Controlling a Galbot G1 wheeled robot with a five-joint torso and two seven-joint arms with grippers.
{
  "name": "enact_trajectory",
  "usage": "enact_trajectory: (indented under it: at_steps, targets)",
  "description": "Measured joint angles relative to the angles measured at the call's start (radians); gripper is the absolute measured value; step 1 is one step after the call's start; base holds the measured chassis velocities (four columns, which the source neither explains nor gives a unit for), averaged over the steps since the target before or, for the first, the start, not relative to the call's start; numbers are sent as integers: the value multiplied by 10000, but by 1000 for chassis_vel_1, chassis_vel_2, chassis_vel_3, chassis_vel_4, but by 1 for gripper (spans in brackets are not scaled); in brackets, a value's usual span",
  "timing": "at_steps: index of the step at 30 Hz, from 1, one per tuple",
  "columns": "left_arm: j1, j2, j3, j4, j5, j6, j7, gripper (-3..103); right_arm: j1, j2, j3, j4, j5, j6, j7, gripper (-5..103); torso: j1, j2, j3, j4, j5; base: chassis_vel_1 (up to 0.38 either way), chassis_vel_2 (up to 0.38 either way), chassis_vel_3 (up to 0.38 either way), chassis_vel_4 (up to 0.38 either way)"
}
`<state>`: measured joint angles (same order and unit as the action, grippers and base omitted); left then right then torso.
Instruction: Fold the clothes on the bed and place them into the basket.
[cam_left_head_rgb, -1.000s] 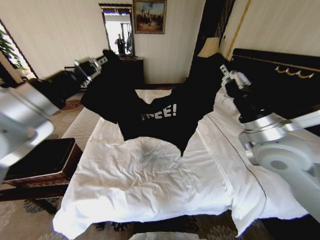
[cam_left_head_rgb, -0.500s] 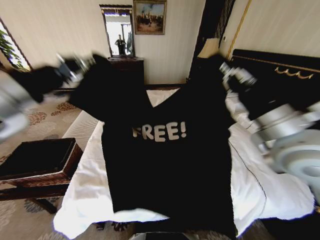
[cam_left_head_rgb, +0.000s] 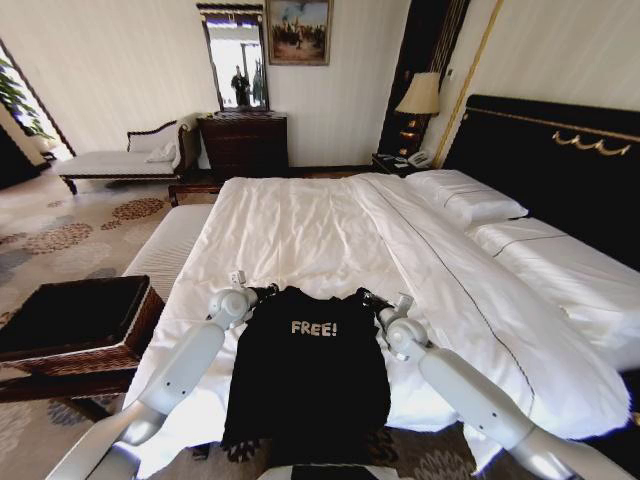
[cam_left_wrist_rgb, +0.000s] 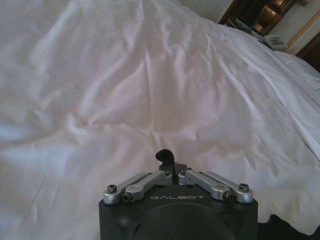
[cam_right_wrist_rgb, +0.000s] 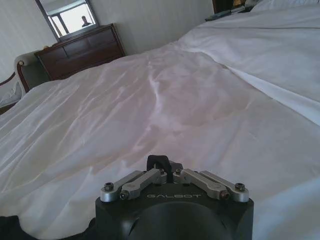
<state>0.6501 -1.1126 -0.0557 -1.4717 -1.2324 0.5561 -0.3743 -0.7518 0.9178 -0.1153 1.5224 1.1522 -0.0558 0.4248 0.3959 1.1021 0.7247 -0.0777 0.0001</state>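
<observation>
While the T-shirt (cam_left_head_rgb: 308, 375) lies flat at the near edge of the bed (cam_left_head_rgb: 330, 230) (lettering up), the left hand (cam_left_head_rgb: 262, 292) and right hand (cam_left_head_rgb: 370, 296) pinch its shoulders, closed on black cloth. Left of the bed stands the basket (cam_left_head_rgb: 90, 335); wrist views add bare sheet.

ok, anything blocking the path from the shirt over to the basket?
Nothing visible. The T-shirt lies on the bed at its near edge, held by the left gripper and right gripper; the basket stands open beside the bed.

Matt black cloth T-shirt (cam_left_head_rgb: 308, 375)
</observation>
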Motion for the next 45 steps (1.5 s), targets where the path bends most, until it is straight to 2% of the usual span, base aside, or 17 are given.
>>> enact_trajectory:
  at_steps: [5, 7, 11, 13, 19, 29, 36, 37, 39, 41, 44, 45]
  targets:
    - [103, 72, -911, 121, -97, -129, 128, 0, 227, 31, 79, -368, -152, 542, -277, 0, 0, 0, 1, 0, 1, 0, 0, 0, 0]
    - [299, 159, -1444, 130, -296, -262, 192, 0, 228, 44, 219, -461, -192, 989, -404, 0, 2, 0, 1, 0, 0, 0, 0, 0, 0]
    - [694, 238, -1868, 37, -392, -496, 483, 0, 73, 54, 396, -512, -313, 1467, -733, 0, 0, 2, 0, 2, -2, 0, 0, 0, 0]
    - [960, 192, -2087, 54, -354, -758, 751, 0, -76, 87, 488, -678, -502, 1835, -1209, 0, -1, 2, 0, -2, -2, 0, 0, 0, 0]
    - [1052, -139, -1950, 702, 53, -1255, 926, 0, -56, 418, 299, -1453, -1076, 1968, -1406, 0, 0, 3, 1, -3, -2, 0, 0, 0, 0]
    - [654, -879, -1840, 2020, 766, -1705, 1208, 0, 435, 1197, -22, -2713, -1538, 2074, -1477, 0, 2, 2, 1, -1, -2, 0, 0, 0, 0]
    - [660, -936, -1879, 2122, 896, -1809, 1260, 0, 550, 1235, -104, -3032, -1616, 2065, -1467, 0, 1, 3, 1, -1, 0, 0, 0, 0, 0]
    - [689, -929, -1879, 2090, 919, -1830, 1260, 0, 553, 1225, -120, -3043, -1661, 2053, -1453, -2, 2, 3, 1, -1, -1, 0, 0, 0, 0]
    - [783, -890, -1879, 1923, 1018, -1850, 1185, 0, 550, 1211, -133, -3031, -1777, 2045, -1388, 5, 2, 3, 0, -2, -2, 0, 0, 0, 0]
    - [829, -875, -1881, 1839, 1061, -1851, 1126, -1, 534, 1206, -127, -2995, -1813, 2045, -1382, 5, 2, 2, 0, -2, -2, 0, 0, 0, 0]
    - [1092, -768, -2000, 1271, 1310, -1854, 983, 15, 319, 1160, 50, -2564, -1985, 2085, -1317, 21, 3, 2, 1, -1, -2, 0, 0, 0, 0]
    - [1092, -768, -2000, 1271, 1310, -1854, 983, 15, 319, 1160, 50, -2564, -1985, 2085, -1317, 21, 3, 2, 1, -1, -2, 0, 0, 0, 0]
